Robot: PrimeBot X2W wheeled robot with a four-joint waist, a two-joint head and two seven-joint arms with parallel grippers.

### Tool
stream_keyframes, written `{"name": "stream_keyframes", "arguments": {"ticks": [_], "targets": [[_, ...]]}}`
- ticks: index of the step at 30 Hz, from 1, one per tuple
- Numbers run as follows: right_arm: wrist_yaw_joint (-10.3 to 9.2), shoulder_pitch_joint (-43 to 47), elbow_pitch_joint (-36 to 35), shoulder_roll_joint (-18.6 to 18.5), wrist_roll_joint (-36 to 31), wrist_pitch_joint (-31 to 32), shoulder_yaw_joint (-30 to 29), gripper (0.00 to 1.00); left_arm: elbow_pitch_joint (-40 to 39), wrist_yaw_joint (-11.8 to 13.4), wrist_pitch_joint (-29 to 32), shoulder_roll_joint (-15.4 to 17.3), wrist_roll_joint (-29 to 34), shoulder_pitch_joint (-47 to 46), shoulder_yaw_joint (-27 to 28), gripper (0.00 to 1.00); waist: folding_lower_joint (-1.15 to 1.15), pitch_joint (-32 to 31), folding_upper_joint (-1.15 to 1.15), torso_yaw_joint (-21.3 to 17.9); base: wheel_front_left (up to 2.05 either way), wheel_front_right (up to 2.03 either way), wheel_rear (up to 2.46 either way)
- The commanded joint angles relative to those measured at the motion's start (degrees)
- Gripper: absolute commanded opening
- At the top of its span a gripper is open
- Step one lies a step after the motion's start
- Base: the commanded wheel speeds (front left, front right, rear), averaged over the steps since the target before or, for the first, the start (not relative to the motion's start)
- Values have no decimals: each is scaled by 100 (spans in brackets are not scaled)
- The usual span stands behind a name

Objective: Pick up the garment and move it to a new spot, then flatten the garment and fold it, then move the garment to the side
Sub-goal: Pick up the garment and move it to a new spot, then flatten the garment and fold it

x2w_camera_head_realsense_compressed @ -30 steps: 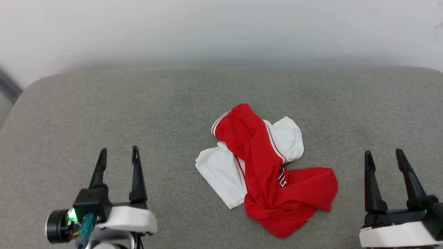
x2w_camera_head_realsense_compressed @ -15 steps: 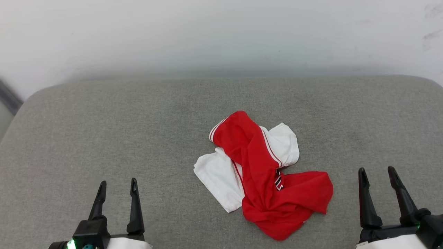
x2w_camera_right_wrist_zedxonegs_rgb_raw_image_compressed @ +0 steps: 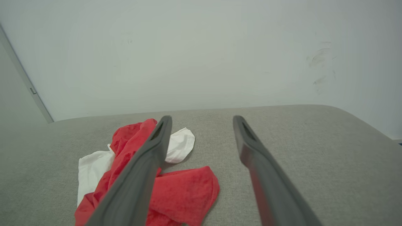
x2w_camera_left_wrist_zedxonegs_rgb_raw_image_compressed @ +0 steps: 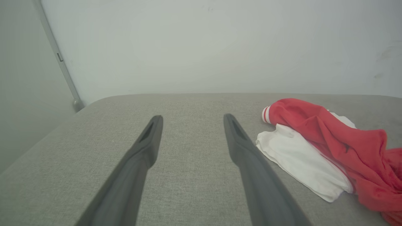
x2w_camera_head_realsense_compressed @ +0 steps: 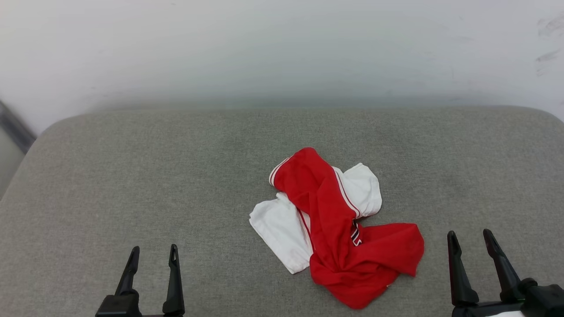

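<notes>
Pale wall [x2w_camera_head_realsense_compressed: 282,44] backs a grey fabric tabletop [x2w_camera_head_realsense_compressed: 132,176]. Right of centre the shirt [x2w_camera_head_realsense_compressed: 335,229] lies crumpled, red over white, with what may be black lettering. Left gripper [x2w_camera_head_realsense_compressed: 154,248] and right gripper [x2w_camera_head_realsense_compressed: 469,232] flank it, apart, jaws released.

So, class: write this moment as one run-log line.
stage: before pickup | crumpled red-and-white jersey shirt: lying on grey fabric surface | left gripper: open, empty | right gripper: open, empty

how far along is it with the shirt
Done: nothing yet; the garment lies crumpled on the grey cushion. In hand: nothing; the left gripper and right gripper are open, apart from it. Left: pick up, move, flatten, fold, set aside.
</notes>
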Motion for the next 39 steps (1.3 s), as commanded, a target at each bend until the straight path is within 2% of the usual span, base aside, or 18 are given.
{"name": "stream_keyframes", "arguments": {"ticks": [1, 18, 24, 29, 34, 39], "targets": [[-2, 85, 15, 6, 45, -12, 14, 100, 0, -26, -15, -15, 88, 63, 37, 100, 0, -14, 0, 7, 0, 0, 0], [-2, 117, 73, 6, 42, -12, -4, 100, 69, 94, -15, -82, 400, 162, 91, 100, 0, -42, 0, 60, 0, 0, 0], [-2, -169, -109, 6, 24, -12, -279, 100, 102, 137, -15, -88, 411, 116, 81, 100, 0, -20, 0, 108, 0, 0, 0], [-2, -957, -380, 7, -289, -12, -405, 100, 108, 186, -15, -91, 416, 30, 98, 100, 0, 85, 0, 112, 0, 0, 0], [-2, -2125, -326, 2, -838, -11, -235, 100, 66, 218, -15, -95, 396, -110, 107, 100, 0, 329, 0, 137, 0, 0, 0], [-2, -3311, 343, -463, -1014, -11, 230, 100, 62, 198, -15, -97, 377, -329, 68, 100, 0, 614, 0, 197, 0, 0, 0]]}}
